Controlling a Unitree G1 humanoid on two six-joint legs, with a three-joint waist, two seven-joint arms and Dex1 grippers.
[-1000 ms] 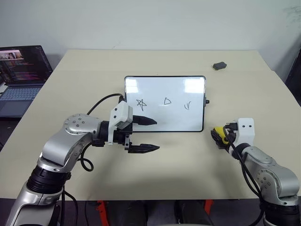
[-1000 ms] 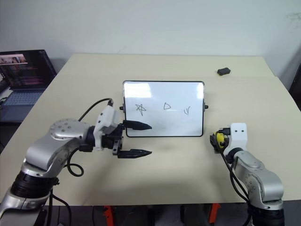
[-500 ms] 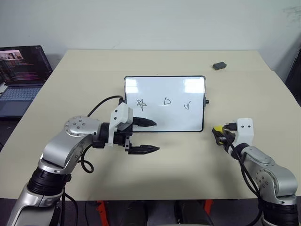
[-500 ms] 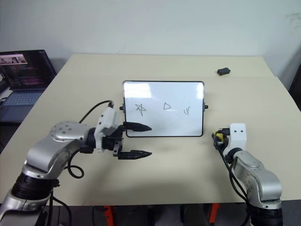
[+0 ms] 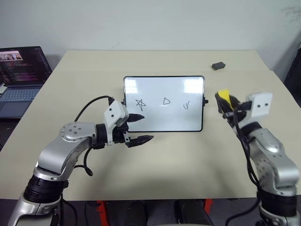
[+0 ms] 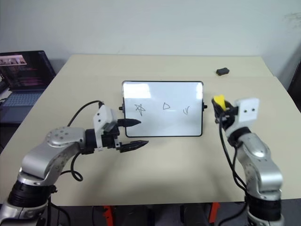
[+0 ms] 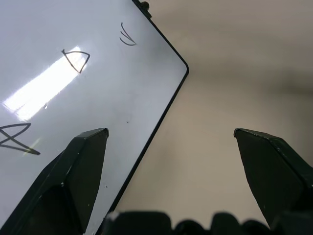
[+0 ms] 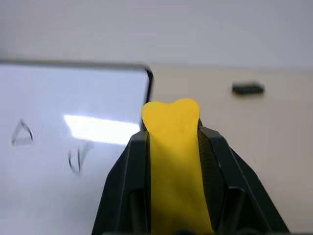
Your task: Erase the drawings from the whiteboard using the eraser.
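Right claw (image 5: 225,104) is clamped on the eraser (image 5: 223,96), yellow block pinched between both black fingers, held off the worktop (image 5: 188,155). From the head views it sits at about 3 o'clock of the whiteboard (image 5: 164,103), just beside the right edge and side knob; cannot tell if it touches the frame. In the right wrist view the eraser (image 8: 174,161) runs up between the fingers, its end poking past the tips, with the board's top right corner behind it.

Whiteboard stands upright mid-worktop. The drawings (image 5: 165,102) are all there: star (image 5: 140,103) at 9 o'clock of the board face, triangle (image 5: 167,100) centre, check squiggle (image 5: 187,105) at 3 o'clock.

Left claw (image 5: 138,128) has its fingers apart, gripping nothing. It hovers at the board's 7 o'clock corner, upper finger in front of the white surface below the star, lower finger over bare worktop in front of the frame. Left wrist view shows the board's bottom edge passing between the two fingertips (image 7: 85,161).

Small dark grey lump (image 5: 218,66) sits at 1 o'clock, well apart from the board. Open laptop (image 5: 21,75) off the worktop at 9 o'clock.
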